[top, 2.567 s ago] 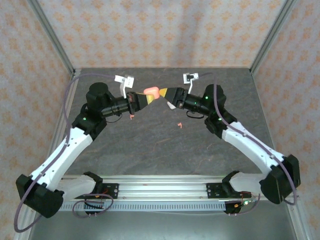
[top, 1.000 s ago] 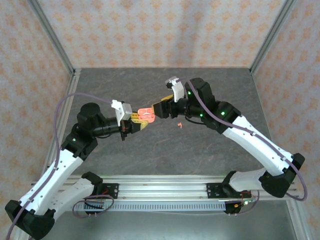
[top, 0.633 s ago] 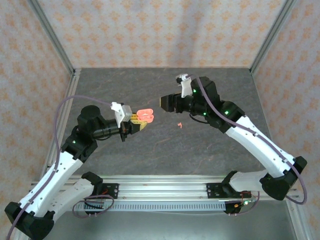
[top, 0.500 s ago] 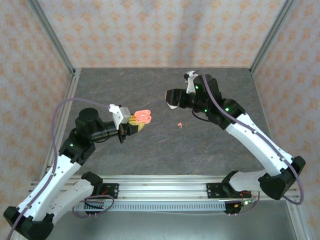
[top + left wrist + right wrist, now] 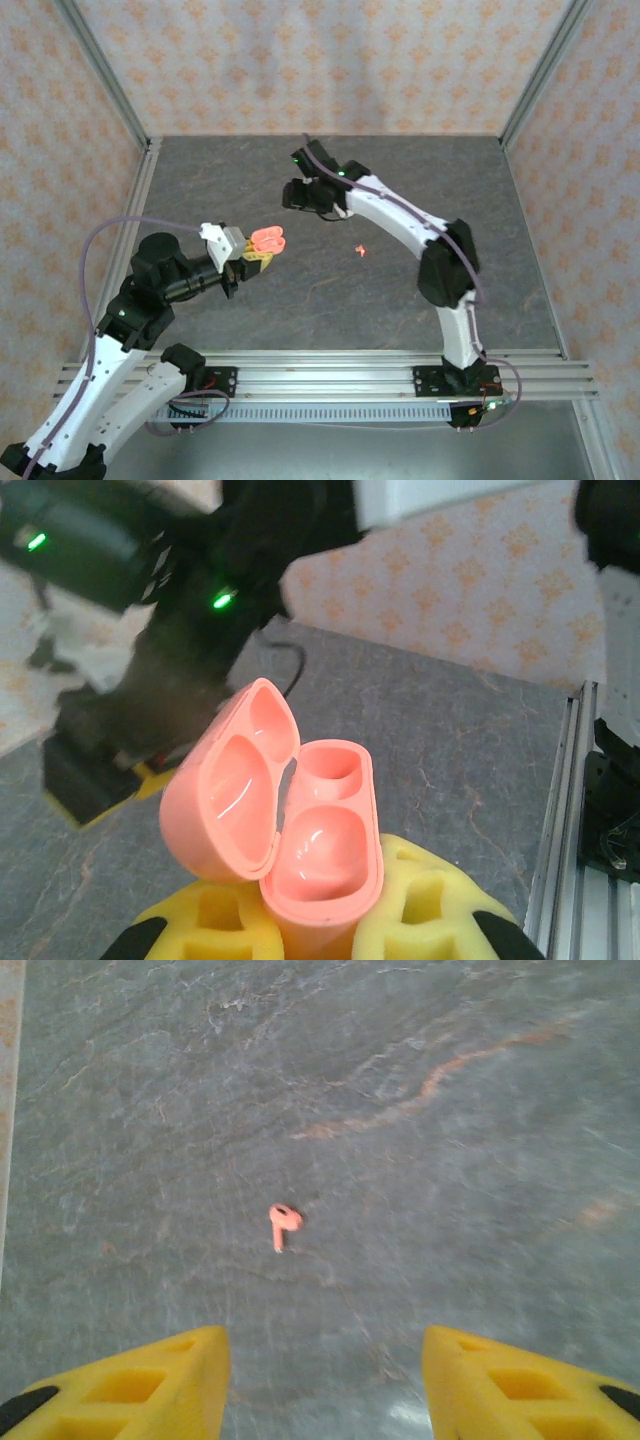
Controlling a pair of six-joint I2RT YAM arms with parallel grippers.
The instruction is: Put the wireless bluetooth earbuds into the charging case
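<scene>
Coral earbud (image 5: 283, 1222) (below parted fingers (image 5: 130, 1382))

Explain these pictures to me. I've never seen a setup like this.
Two robot arms are bolted at the near edge of a grey table. One picture comes from a camera above. The other two come from cameras on each wrist, so that arm's own yellow fingers show at the bottom. The left gripper is shut on an open coral charging case, whose wells look empty. The right gripper is open and holds nothing. Below it a tiny coral earbud lies on the table.
</scene>
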